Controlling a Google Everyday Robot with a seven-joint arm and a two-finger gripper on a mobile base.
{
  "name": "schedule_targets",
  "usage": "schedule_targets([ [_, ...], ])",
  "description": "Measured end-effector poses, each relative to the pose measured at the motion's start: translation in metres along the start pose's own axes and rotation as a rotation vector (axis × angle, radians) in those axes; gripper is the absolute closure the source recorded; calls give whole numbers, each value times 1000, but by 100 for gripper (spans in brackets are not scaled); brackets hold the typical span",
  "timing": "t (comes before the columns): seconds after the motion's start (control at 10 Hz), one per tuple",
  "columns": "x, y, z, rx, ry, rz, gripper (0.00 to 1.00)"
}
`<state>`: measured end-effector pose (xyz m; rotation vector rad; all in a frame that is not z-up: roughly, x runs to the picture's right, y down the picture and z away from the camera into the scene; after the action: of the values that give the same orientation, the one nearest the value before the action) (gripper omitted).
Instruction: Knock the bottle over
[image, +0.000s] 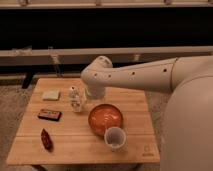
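The bottle (76, 100) is small, clear-whitish, with a pale cap. It stands upright on the wooden table (135, 107), left of centre. My gripper (94, 93) hangs down from the white arm (135, 75), which reaches in from the right. The gripper is just to the right of the bottle. I cannot tell whether they touch.
An orange bowl (105, 118) sits in front of the gripper. A translucent pale cup (115, 137) stands before the bowl. A flat pale block (50, 95), a dark packet (49, 115) and a small red object (46, 139) lie on the left side.
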<state>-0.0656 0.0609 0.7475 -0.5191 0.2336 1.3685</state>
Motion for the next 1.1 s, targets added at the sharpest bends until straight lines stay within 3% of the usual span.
schedule_targets([
  [0.3,-7,9,7,9,-29,-58,35],
  [0.6,-40,27,29,44,-62,-139,35],
  [0.8,-60,22,39,69,-81,-157,35],
  [1.1,-89,19,50,64,-118,-160,35],
])
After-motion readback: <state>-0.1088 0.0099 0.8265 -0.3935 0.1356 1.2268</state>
